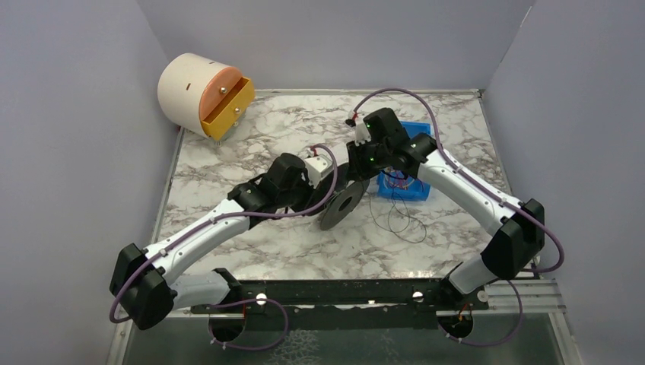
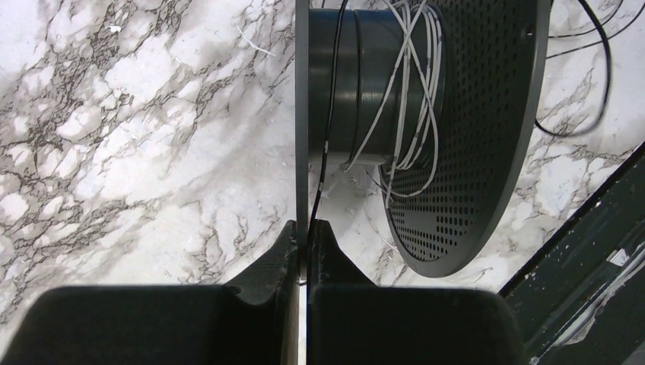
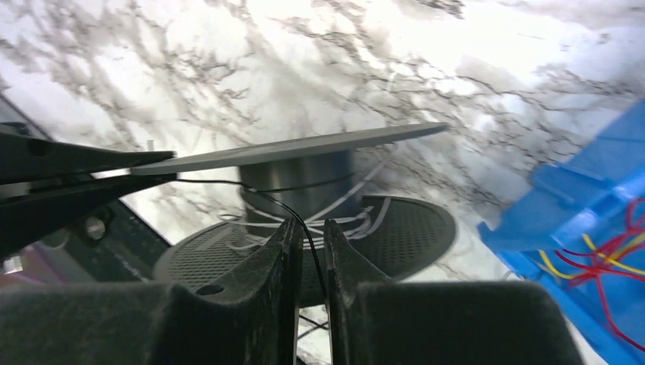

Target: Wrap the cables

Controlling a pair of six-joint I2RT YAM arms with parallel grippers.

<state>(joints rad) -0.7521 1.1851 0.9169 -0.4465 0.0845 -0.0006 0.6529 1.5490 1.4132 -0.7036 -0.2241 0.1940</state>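
Right wrist view: black cable [image 3: 274, 199] runs from the spool [image 3: 304, 176] hub through the narrow gap between the right gripper's [image 3: 308, 228] slightly parted jaws. One spool disc's rim is clenched by the left gripper [image 2: 303, 232]. Nearby, red and yellow cables [image 3: 608, 266] lie in a blue tray [image 3: 548, 205].

- 3 plain lilac-grey walls are enclosing the scene: the left wall [image 1: 76, 152], the back wall [image 1: 335, 38] and the right wall [image 1: 578, 114].
- A white table [image 1: 220, 163] with grey marble veining is spanning the space between them.
- A cream drum [image 1: 182, 84] is lying in the far left corner, its yellow drawer [image 1: 228, 105] standing ajar.
- A black rail [image 1: 342, 293] is running along the near edge.
- Soft, even light is casting faint shadows.
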